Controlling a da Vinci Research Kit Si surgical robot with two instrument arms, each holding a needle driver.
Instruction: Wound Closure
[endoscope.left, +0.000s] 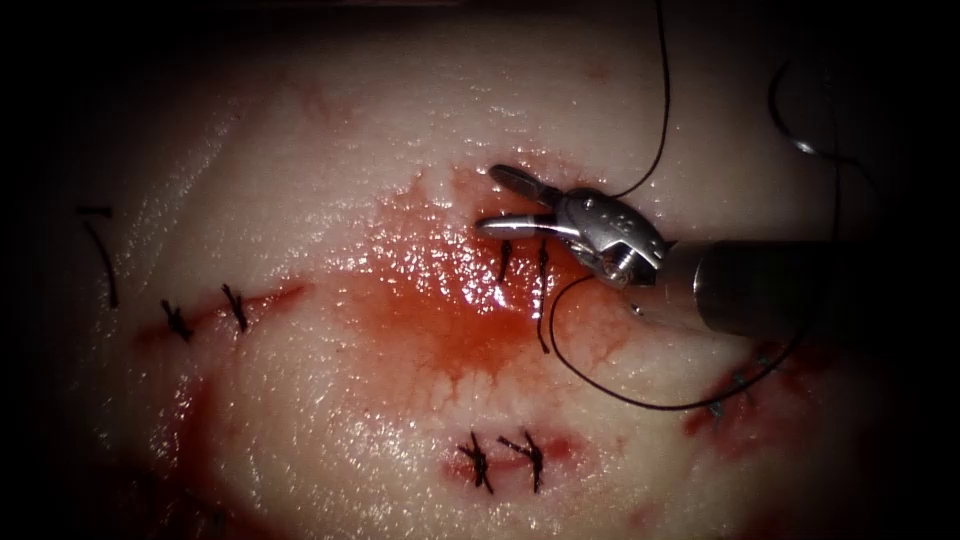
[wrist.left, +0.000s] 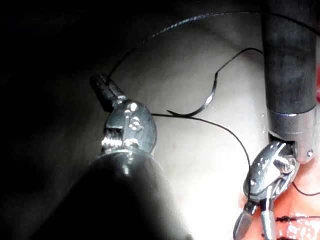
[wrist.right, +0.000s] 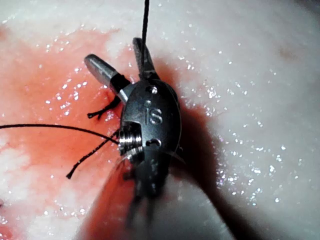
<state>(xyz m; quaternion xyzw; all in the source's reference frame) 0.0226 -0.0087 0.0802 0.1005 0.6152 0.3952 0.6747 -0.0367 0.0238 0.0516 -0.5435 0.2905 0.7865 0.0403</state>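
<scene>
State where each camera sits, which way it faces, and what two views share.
Endoscope: above and in front of the tissue, looking down on it; right pincer open, empty.
Left wrist: on the left arm, looking along its shaft at the left pincer, shut on thread; needle free, outside the tissue.
Right wrist: on the right arm, looking along its shaft at its open pincer.
Shared: all three show the right pincer.

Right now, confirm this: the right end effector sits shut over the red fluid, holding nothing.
Not quite. The right end effector is open, not shut, as the endoscope view shows. It does sit over the red fluid, holding nothing. The left end effector appears shut on the thread, with the needle lying on the tissue.
</scene>
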